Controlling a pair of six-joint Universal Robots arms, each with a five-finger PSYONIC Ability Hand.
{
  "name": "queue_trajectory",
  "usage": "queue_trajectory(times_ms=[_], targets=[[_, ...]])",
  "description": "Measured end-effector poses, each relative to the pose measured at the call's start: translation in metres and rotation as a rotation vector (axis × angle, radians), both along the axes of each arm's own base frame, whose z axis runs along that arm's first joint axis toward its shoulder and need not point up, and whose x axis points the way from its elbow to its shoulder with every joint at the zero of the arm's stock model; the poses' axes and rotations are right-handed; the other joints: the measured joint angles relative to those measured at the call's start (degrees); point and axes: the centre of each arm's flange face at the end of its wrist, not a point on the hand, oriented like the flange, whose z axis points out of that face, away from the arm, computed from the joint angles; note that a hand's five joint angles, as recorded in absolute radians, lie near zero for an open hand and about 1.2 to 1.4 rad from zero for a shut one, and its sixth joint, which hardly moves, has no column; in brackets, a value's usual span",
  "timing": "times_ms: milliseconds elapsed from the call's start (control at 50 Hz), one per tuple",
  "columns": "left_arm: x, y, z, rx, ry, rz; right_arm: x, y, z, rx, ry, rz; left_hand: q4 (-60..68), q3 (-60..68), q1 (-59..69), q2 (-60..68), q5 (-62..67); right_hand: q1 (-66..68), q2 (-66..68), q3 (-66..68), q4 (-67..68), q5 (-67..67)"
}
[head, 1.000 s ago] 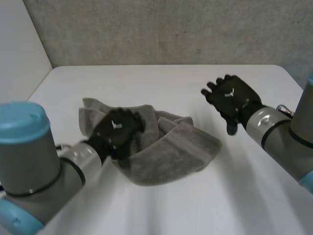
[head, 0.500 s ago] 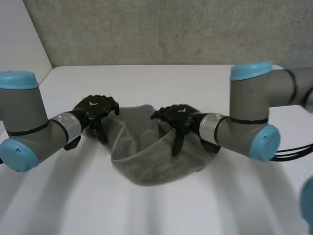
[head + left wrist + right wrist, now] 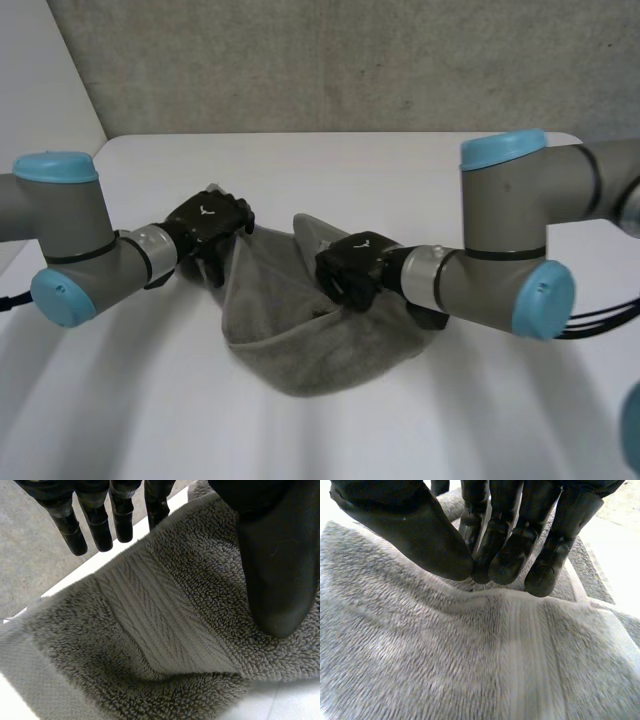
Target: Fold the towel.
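Together, left hand (image 3: 205,221) and right hand (image 3: 350,268) pinch the towel (image 3: 300,345).

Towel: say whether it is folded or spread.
Neither: the towel is bunched, draped between the left hand and the right hand, which pinches a ridge.

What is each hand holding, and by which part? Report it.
Both hold the towel by its raised upper edge. The left hand pinches it at a corner, and the right hand pinches it farther along that edge.

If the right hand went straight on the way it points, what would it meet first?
The towel, which the right hand pinches at its fingertips; beyond, likely the left hand, depth unclear.
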Motion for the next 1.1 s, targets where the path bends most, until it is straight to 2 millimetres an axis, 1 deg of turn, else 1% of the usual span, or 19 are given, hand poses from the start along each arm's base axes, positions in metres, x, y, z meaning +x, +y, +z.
queue_trajectory(times_ms=[100, 120, 140, 160, 180, 220, 240, 300, 480, 540, 580, 660, 700, 760, 860, 940, 1000, 1100], targets=[[-0.001, -0.004, -0.002, 0.006, 0.0, 0.0, -0.021, 0.005, 0.005, -0.013, 0.035, -0.01, 0.9, 1.7, 1.4, 1.9, 2.3, 1.3, 0.0, 0.0, 0.0, -0.2], [-0.002, -0.005, -0.002, 0.009, 0.0, -0.001, -0.027, 0.007, 0.006, -0.018, 0.044, -0.013, 1.4, 2.3, 2.1, 2.5, 2.8, -2.5, -2.8, -3.1, -2.9, -3.2], [-0.003, -0.006, -0.002, 0.01, 0.0, -0.003, -0.031, 0.008, 0.006, -0.023, 0.05, -0.016, 2.0, 2.8, 2.7, 3.0, 3.3, -7.7, -7.0, -7.7, -8.2, -8.9], [-0.003, -0.006, -0.001, 0.01, 0.0, -0.005, -0.035, 0.009, 0.007, -0.029, 0.055, -0.019, 2.6, 3.4, 3.4, 3.5, 3.9, -17.7, -17.0, -17.4, -18.0, -19.0], [-0.004, -0.005, -0.001, 0.01, 0.0, -0.006, -0.036, 0.01, 0.007, -0.032, 0.056, -0.021, 3.2, 3.9, 4.1, 4.1, 4.4, -22.4, -21.6, -21.9, -22.5, -23.7], [-0.006, -0.004, -0.001, 0.012, 0.0, -0.014, -0.041, 0.011, 0.007, -0.045, 0.059, -0.027, 6.0, 6.8, 6.9, 6.9, 6.9, -42.6, -42.0, -41.1, -41.6, -43.7], [-0.007, -0.003, 0.0, 0.013, 0.002, -0.021, -0.043, 0.011, 0.006, -0.053, 0.058, -0.03, 7.4, 8.0, 8.1, 8.1, 8.1, -49.1, -48.5, -48.4, -48.8, -51.0], [-0.012, 0.002, 0.0, 0.02, 0.007, -0.047, -0.045, 0.011, 0.006, -0.068, 0.056, -0.038, 9.8, 10.3, 10.6, 10.4, 10.5, -54.1, -53.6, -54.3, -54.9, -57.2], [-0.023, 0.015, -0.004, 0.057, 0.012, -0.109, -0.045, 0.01, 0.005, -0.081, 0.049, -0.046, 15.4, 15.9, 16.1, 16.0, 16.0, -55.8, -54.0, -54.8, -56.0, -58.3], [-0.023, 0.017, -0.006, 0.065, 0.011, -0.113, -0.045, 0.009, 0.006, -0.081, 0.046, -0.048, 26.3, 26.6, 26.2, 26.9, 26.5, -55.9, -54.0, -54.8, -56.0, -58.3], [-0.022, 0.017, -0.007, 0.07, 0.009, -0.11, -0.045, 0.009, 0.006, -0.083, 0.043, -0.048, 36.6, 37.0, 36.4, 37.3, 36.3, -55.8, -54.0, -54.8, -56.0, -58.3], [-0.019, 0.016, -0.008, 0.079, 0.005, -0.097, -0.043, 0.009, 0.004, -0.102, 0.031, -0.045, 48.1, 47.9, 47.0, 48.4, 47.3, -55.9, -54.0, -54.8, -56.0, -58.3], [-0.016, 0.015, -0.007, 0.082, 0.004, -0.091, -0.041, 0.008, 0.003, -0.116, 0.023, -0.043, 50.3, 50.0, 48.6, 50.6, 49.4, -55.9, -54.0, -54.8, -56.0, -58.3], [-0.011, 0.017, -0.002, 0.087, 0.004, -0.079, -0.037, 0.006, 0.002, -0.149, 0.005, -0.037, 51.1, 50.9, 49.0, 51.3, 50.3, -55.8, -54.0, -54.8, -56.0, -58.2], [-0.001, 0.025, 0.011, 0.091, 0.006, -0.065, -0.024, 0.006, -0.002, -0.196, -0.021, -0.002, 51.1, 50.9, 49.0, 51.3, 50.3, -55.8, -54.0, -54.8, -56.0, -57.9], [0.007, 0.036, 0.022, 0.098, 0.008, -0.053, -0.008, 0.006, -0.008, -0.213, -0.029, 0.034, 51.0, 50.9, 49.0, 51.3, 50.3, -52.6, -50.8, -52.2, -52.4, -52.9], [0.012, 0.045, 0.027, 0.106, 0.007, -0.045, 0.001, 0.005, -0.014, -0.206, -0.027, 0.051, 49.5, 49.9, 48.8, 50.1, 49.7, -50.3, -48.0, -49.3, -49.6, -50.0], [0.019, 0.058, 0.032, 0.123, 0.005, -0.034, 0.009, 0.008, -0.019, -0.175, -0.015, 0.076, 44.7, 45.3, 45.8, 45.3, 45.4, -48.9, -46.5, -47.6, -48.1, -48.6]])
